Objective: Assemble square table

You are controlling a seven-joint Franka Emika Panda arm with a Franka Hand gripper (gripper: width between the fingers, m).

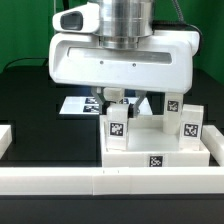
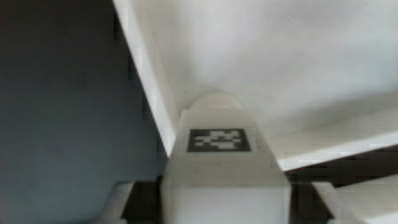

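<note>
A robot arm's gripper (image 1: 115,98) is hanging low over a white square tabletop (image 1: 150,148) that is resting against a long white border rail (image 1: 110,180) at the front of a black table (image 1: 30,90). In the wrist view, its fingers are closing narrowly on one tagged white leg (image 2: 222,150), its rounded tip pointing at the tabletop's surface (image 2: 267,60). Other legs (image 1: 192,122) are standing upright on the tabletop's far side. A marker board (image 1: 80,104) is lying behind. The leg seems to be already standing in its mount — keeping it upright and centred before pressing or twisting would likely prevent jamming.
</note>
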